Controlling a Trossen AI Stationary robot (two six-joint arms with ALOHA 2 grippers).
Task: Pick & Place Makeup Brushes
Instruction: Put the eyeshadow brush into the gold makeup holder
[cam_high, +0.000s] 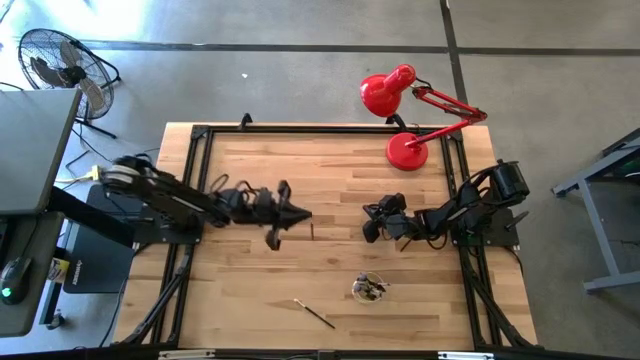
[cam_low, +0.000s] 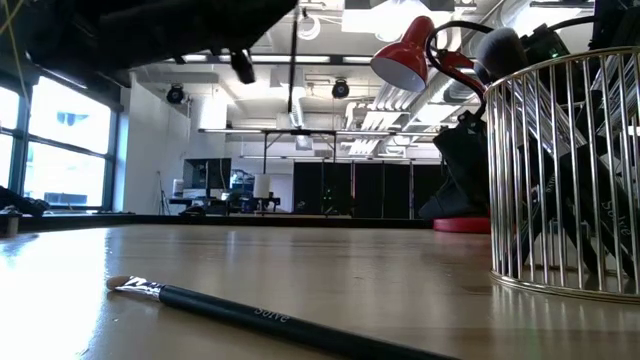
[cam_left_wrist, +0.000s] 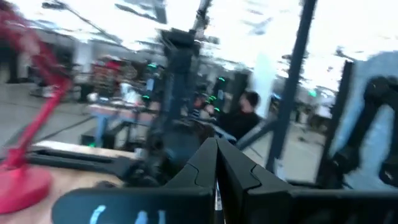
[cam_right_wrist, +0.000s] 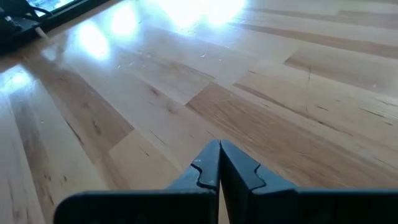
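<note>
Over mid-surface, we see the left gripper (cam_high: 300, 214) with jaws pressed together, gripping a thin makeup brush. Toward the right edge, the right gripper (cam_high: 369, 222) hangs low over bare wood, jaws likewise pressed together. Near the front edge we spot one dark-handled makeup brush (cam_high: 314, 313) lying flat, just beside the wire cup (cam_high: 369, 289) holding more brushes. At the back right corner stands a red lamp (cam_high: 407, 150).

Glossy wooden table (cam_right_wrist: 186, 93); shiny wire-metal basket (cam_low: 570, 170)
</note>
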